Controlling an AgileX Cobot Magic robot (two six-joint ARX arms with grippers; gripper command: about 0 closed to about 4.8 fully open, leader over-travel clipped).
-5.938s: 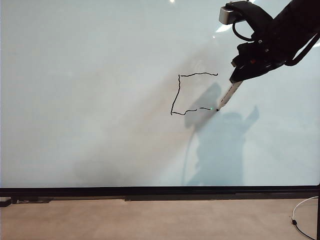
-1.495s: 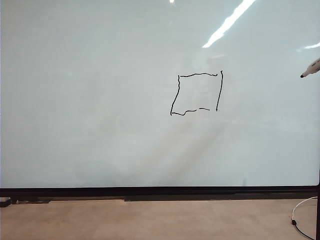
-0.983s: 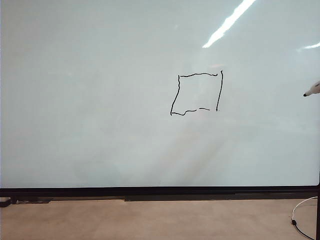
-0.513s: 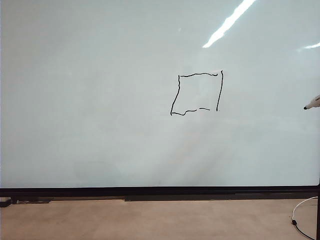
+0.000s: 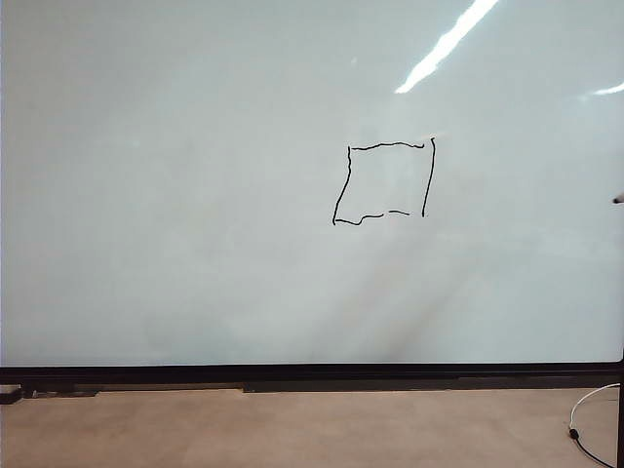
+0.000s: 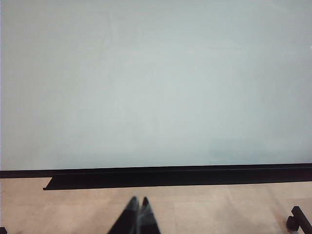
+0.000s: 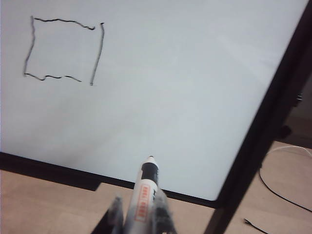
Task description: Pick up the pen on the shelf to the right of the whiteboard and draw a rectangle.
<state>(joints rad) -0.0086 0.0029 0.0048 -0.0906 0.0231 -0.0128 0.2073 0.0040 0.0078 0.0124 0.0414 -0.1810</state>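
The whiteboard fills the exterior view. On it is the rectangle, a wobbly black outline with gaps in its bottom side. Only the dark tip of the pen shows there, at the right edge, well to the right of the rectangle. In the right wrist view my right gripper is shut on the pen, tip pointing at the whiteboard, with the rectangle far off. My left gripper is shut and empty, low before the whiteboard. The shelf is out of view.
A black lower frame runs along the board's bottom above a tan floor. The board's black right frame stands close to the pen. A loose cable lies on the floor at the right. A black foot stands nearby.
The rectangle's right side has been drawn and the right arm has left the board. Over the last second the pen slid down and out to the right edge.
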